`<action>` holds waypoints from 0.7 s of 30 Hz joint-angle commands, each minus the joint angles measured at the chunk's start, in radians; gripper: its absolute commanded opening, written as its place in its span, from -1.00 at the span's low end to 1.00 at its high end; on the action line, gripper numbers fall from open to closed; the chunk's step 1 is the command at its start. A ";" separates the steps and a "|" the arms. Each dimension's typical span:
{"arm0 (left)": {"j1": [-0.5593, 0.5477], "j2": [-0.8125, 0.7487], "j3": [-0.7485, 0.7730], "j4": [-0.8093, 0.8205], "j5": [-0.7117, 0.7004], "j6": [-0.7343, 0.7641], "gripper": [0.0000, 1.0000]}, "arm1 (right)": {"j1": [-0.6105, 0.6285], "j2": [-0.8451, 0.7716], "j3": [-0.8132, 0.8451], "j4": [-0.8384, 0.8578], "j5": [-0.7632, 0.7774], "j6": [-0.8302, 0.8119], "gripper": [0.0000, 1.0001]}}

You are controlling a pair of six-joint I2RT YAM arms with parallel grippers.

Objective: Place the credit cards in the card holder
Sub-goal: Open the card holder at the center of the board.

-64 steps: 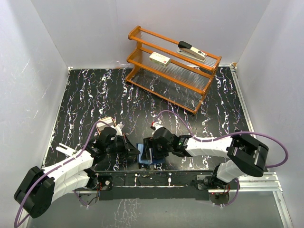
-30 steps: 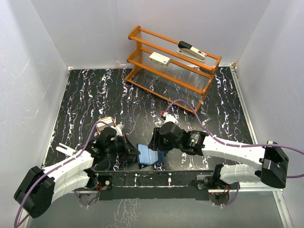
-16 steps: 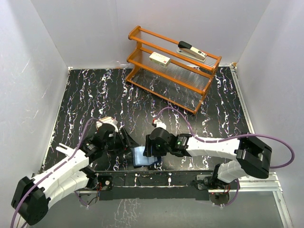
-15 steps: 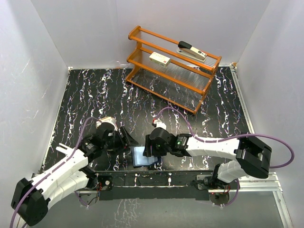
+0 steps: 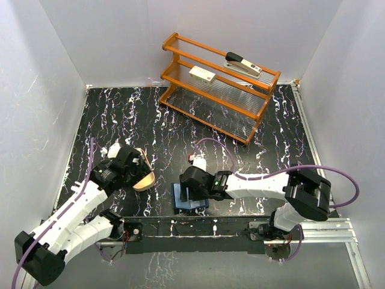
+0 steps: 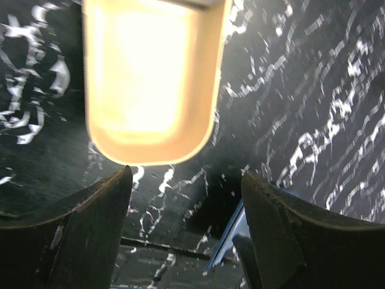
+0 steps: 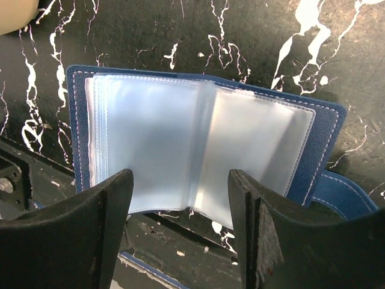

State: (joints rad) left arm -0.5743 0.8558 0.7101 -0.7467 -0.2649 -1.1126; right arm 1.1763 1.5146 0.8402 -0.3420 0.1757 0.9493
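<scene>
Right wrist view: card holder (image 7: 198, 150) lies open at the table's near edge, directly under the right gripper (image 7: 180, 198), fingers wide and empty. Farther left, the left gripper (image 6: 186, 198), also spread, hovers over the tray (image 6: 102, 141); no credit cards discernible.

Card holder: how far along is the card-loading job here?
Done: the dark navy folding card holder lies opened flat, pale glossy pockets up. In hand: nothing; the right gripper hangs open over it, the left gripper open at the tan oval wooden tray. Left: no card shows anywhere; glare washes out the tray and the pockets are cloudy, so how many remain cannot be told.
</scene>
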 commanded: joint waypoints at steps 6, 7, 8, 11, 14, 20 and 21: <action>0.238 0.008 -0.003 -0.058 -0.037 0.069 0.27 | 0.051 0.074 0.100 -0.079 0.118 0.030 0.28; 0.258 0.024 -0.007 -0.040 -0.023 0.087 0.25 | 0.055 0.079 0.102 -0.084 0.124 0.031 0.28; 0.273 0.039 -0.010 -0.021 -0.015 0.105 0.23 | 0.058 0.082 0.102 -0.085 0.128 0.031 0.28; 0.312 0.083 -0.016 0.035 0.009 0.144 0.18 | 0.063 0.085 0.100 -0.079 0.128 0.032 0.29; 0.352 0.133 -0.027 0.081 0.037 0.164 0.10 | 0.065 0.084 0.096 -0.071 0.127 0.032 0.29; 0.415 0.207 -0.066 0.140 0.061 0.223 -0.02 | 0.068 0.075 0.084 -0.052 0.123 0.026 0.29; 0.420 0.213 -0.074 0.153 0.062 0.232 -0.04 | 0.068 0.074 0.081 -0.046 0.122 0.018 0.30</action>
State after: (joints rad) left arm -0.1856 1.0523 0.6670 -0.6415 -0.2249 -0.9417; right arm 1.2369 1.5967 0.9073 -0.4023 0.2707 0.9710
